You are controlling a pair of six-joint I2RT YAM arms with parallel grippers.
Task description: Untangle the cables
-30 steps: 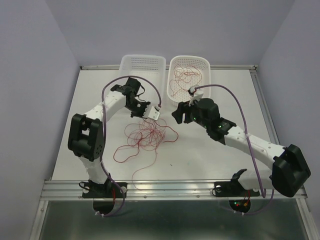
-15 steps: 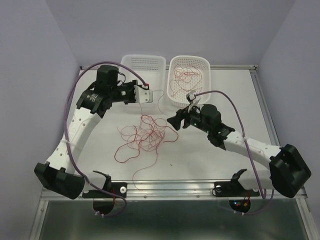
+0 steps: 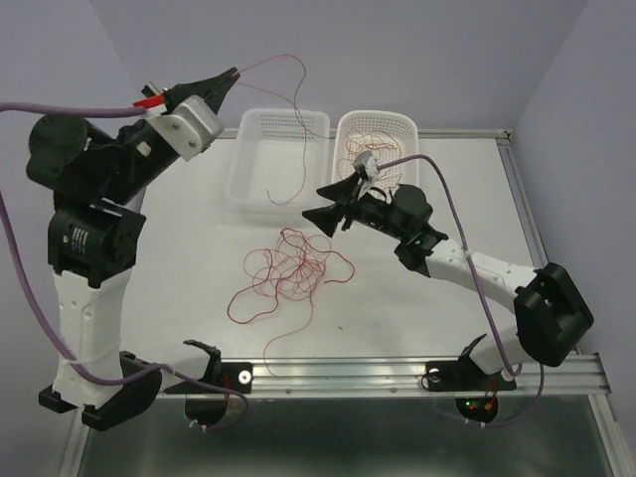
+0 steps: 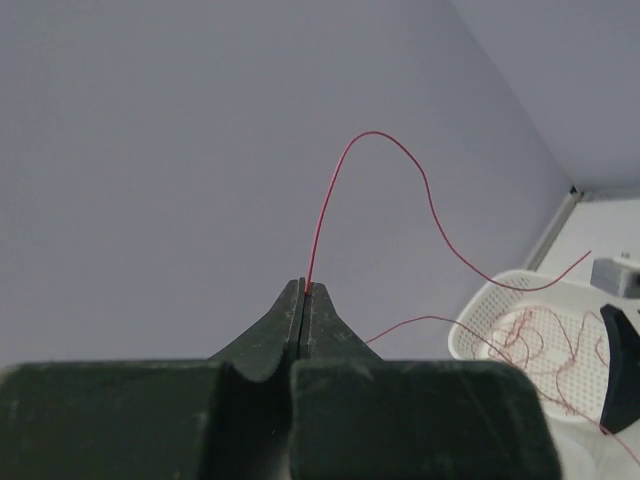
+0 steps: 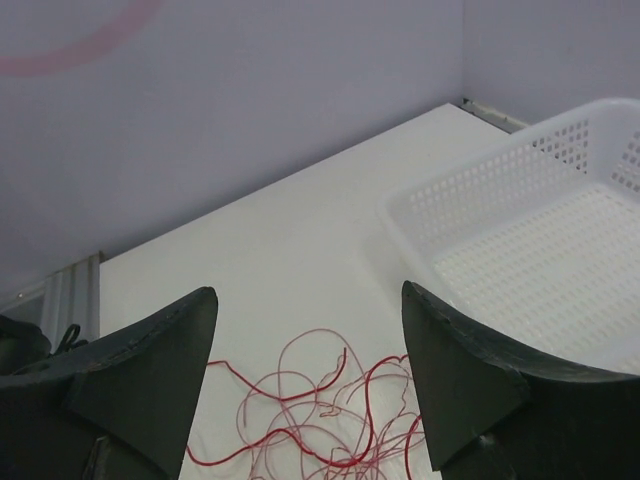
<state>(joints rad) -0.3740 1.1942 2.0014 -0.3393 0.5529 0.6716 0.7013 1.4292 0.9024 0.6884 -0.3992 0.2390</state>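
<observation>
No text, label, brand, number or sign can be read anywhere in these views.

Two white perforated plastic baskets stand side by side at upper centre of the top view: the left basket (image 3: 260, 149) and the right basket (image 3: 378, 116). Both rest on a white table (image 3: 477, 199). Lavender walls (image 3: 397, 50) enclose the table on three sides. An aluminium rail (image 3: 348, 373) spans the lower frame, with a grey panel (image 3: 348, 437) below it.
</observation>
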